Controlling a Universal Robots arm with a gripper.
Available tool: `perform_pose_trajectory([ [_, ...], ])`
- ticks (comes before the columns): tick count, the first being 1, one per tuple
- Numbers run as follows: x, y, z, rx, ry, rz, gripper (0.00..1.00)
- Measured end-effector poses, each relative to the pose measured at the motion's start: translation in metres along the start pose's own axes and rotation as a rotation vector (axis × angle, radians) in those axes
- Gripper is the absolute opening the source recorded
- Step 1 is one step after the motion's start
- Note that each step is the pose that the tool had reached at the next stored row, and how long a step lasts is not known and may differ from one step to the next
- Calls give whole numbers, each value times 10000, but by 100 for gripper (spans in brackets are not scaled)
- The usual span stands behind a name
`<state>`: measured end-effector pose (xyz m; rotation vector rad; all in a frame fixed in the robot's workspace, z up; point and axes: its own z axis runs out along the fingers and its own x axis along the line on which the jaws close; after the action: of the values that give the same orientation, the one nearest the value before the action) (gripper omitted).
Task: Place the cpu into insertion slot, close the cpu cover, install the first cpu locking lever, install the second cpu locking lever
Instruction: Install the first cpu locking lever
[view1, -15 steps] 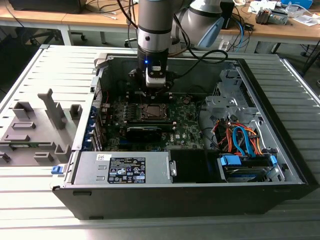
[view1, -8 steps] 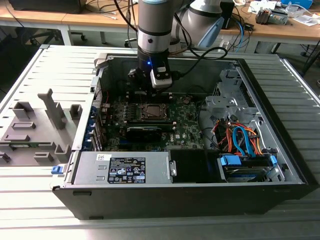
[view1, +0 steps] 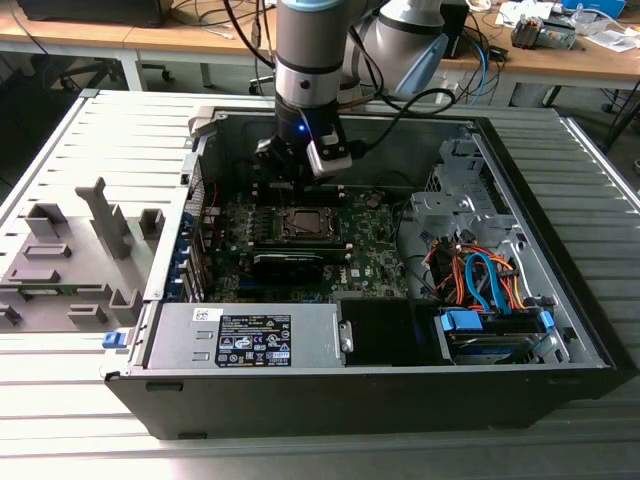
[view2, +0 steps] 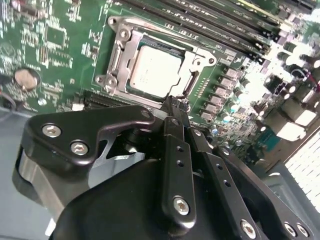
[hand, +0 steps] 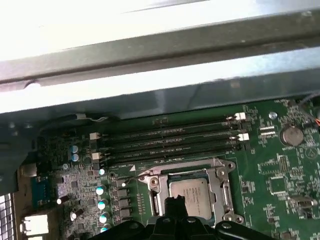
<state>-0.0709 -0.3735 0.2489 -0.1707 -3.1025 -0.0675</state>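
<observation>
The cpu (view2: 154, 71) lies flat in the insertion slot (view2: 116, 56) on the green motherboard, its pale face up. The silvery cpu cover (view2: 200, 56) lies down around it as a frame, and the chip shows through its window. In the first wrist view the cpu (hand: 191, 191) sits inside the same metal frame (hand: 220, 180). My gripper (view2: 174, 106) hovers just off one edge of the socket, its black fingers together with nothing between them. The exterior view has the gripper (view1: 300, 180) hanging inside the open case, above the socket (view1: 300, 222).
Long black memory slots (hand: 170, 142) run beside the socket, close to the grey case wall (hand: 150, 65). A coin battery (hand: 291, 134) sits on the board. A power supply (view1: 245, 335), a drive cage (view1: 450, 215) and coloured cables (view1: 480, 280) crowd the case. Grey fixtures (view1: 70, 250) stand outside it.
</observation>
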Motion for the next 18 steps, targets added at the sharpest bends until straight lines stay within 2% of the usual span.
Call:
perform_pose_trajectory([
  [9, -1, -1, 21, -9, 89, -1890, 11],
  [12, 5, -2, 23, -7, 95, -2033, 11],
  [14, 86, -11, 25, -5, 74, -2032, 11],
  [18, 311, -35, 32, -5, 46, -2033, 11],
])
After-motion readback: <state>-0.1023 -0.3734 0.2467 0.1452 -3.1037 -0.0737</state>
